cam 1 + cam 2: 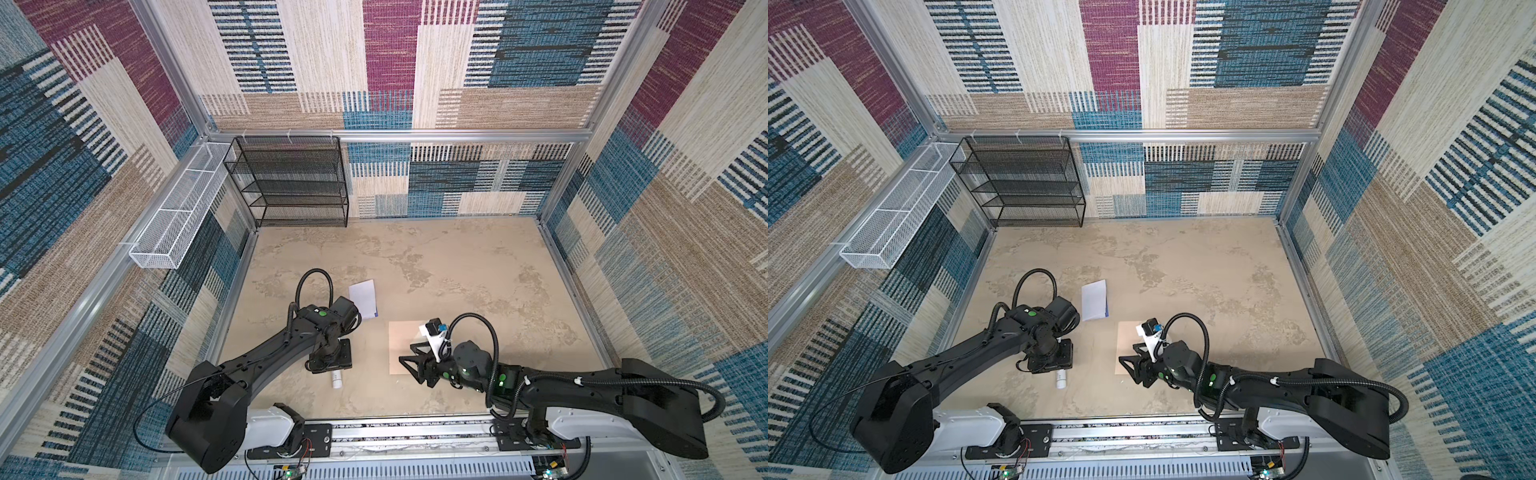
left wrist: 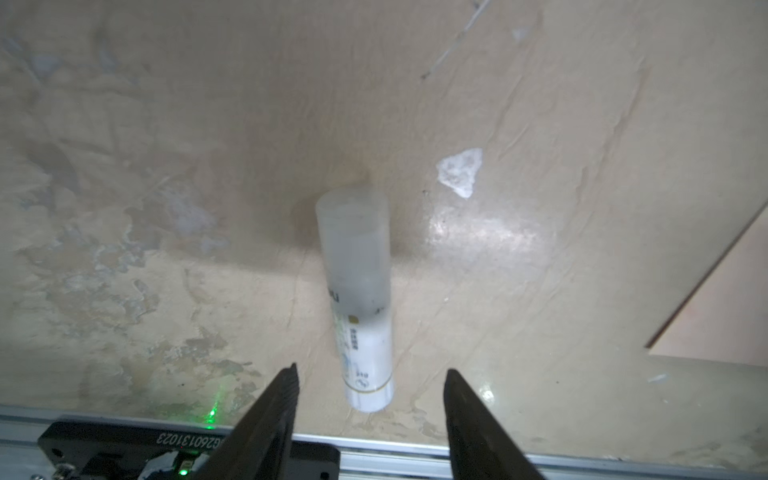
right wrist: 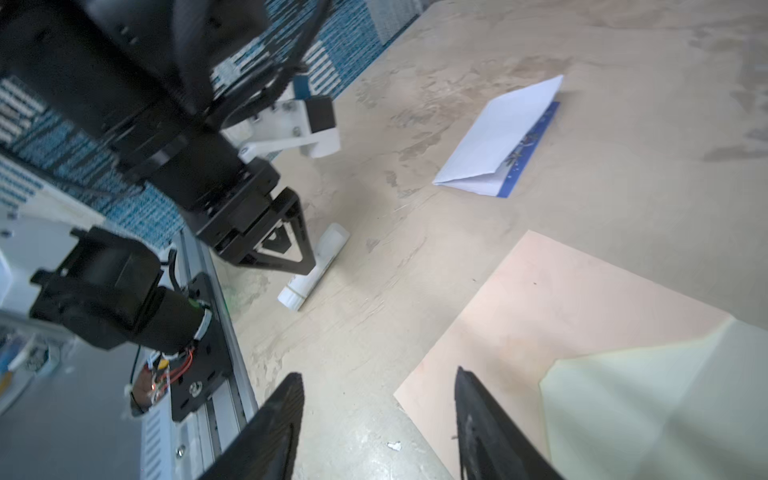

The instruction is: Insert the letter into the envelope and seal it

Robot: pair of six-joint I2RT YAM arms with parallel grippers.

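The left claw [image 2: 372,369] stands wide, its fingers [image 2: 282,399] either side of the tube's [image 2: 357,291] end and clear of it. The tube lies on the table [image 2: 166,166]. The right claw [image 3: 379,372] is wide and empty over the edge of the envelope [image 3: 561,311], which lies flat with its flap [image 3: 644,395] open. The folded letter [image 3: 498,133] lies apart on the table.

Tabletop [image 2: 498,232] mottled beige, wrinkled, faintly glossy; tube [image 2: 365,345] smooth white plastic with a frosted cap [image 2: 353,232]; letter [image 3: 498,133] matt white paper; envelope [image 3: 561,311] matt peach paper, cream inside; walls [image 1: 390,50] rough woven cloth; shelf rack [image 1: 291,183] black metal mesh.
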